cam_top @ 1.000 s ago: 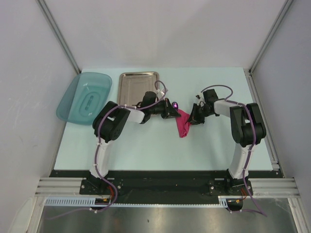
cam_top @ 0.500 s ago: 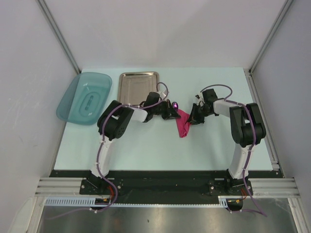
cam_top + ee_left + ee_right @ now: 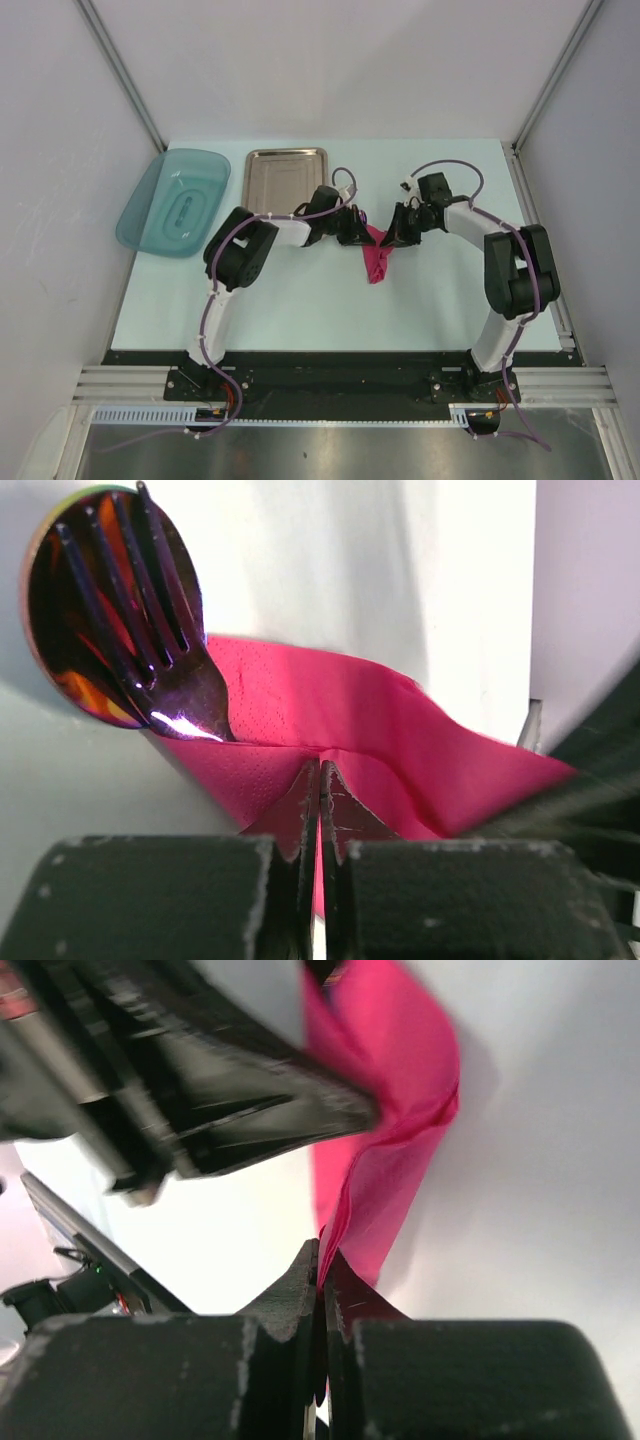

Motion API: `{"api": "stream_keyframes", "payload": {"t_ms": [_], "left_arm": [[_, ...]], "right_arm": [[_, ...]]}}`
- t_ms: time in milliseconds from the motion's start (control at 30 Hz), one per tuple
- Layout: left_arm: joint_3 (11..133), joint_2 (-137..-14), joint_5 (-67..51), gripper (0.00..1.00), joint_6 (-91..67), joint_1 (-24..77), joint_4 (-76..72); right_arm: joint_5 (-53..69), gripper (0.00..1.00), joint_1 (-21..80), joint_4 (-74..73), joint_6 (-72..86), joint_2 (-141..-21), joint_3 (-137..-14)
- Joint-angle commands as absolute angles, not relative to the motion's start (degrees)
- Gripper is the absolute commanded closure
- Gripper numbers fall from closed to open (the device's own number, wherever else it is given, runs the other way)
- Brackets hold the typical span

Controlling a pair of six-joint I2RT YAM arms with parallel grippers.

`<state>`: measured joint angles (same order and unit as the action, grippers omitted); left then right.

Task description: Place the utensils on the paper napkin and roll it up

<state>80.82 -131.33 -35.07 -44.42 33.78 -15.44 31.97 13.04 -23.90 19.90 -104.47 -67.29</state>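
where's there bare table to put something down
Widest bare patch: the table strip between the napkin and the arm bases. Also the far right corner, beyond the right gripper, and the steel tray floor. Crowded mid-table, where the left gripper and right gripper pinch the napkin.

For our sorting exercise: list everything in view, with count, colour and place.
paper napkin: 1, magenta, folded at table centre between both grippers
fork: 1, purple, head sticking out of the napkin
spoon: 1, reddish bowl under the fork's head
steel tray: 1, silver, far side, left of centre
dish: 1, translucent teal, far left corner
table: 1, pale
left gripper: 1, black, shut on the napkin
right gripper: 1, black, shut on the napkin
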Motion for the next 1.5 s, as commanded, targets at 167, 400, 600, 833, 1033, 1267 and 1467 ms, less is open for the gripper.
{"api": "stream_keyframes", "payload": {"t_ms": [167,400,600,833,1033,1267,1467], "left_arm": [[82.97,-133.16,-31.38,1.0,-39.38,34.45,-7.56],[82.62,-132.98,-31.46,1.0,-39.11,34.37,-7.29],[82.53,-132.72,-32.25,1.0,-39.37,34.1,-7.82],[81.74,-131.14,-33.66,1.0,-39.72,33.84,-9.14],[81.65,-127.45,-34.54,1.0,-39.9,33.31,-11.08],[83.67,-122.61,-32.52,0.95,-36.04,32.35,-5.98],[83.94,-121.03,-31.28,0.94,-34.63,29.62,-2.2]], "right_arm": [[35.59,1.0,17.31,-23.2,20.56,-102.04,-68.47],[37.44,1.0,19.68,-20.22,24.16,-105.64,-66.19],[39.9,0.99,19.07,-14.25,28.38,-110.03,-62.59],[41.66,0.96,17.32,-7.91,32.87,-111.97,-57.66],[41.84,0.94,15.74,-7.82,33.92,-115.4,-57.22],[42.1,0.94,14.77,-7.65,33.93,-116.19,-56.78],[42.71,0.94,14.59,-7.03,33.93,-116.02,-56.51]]}}
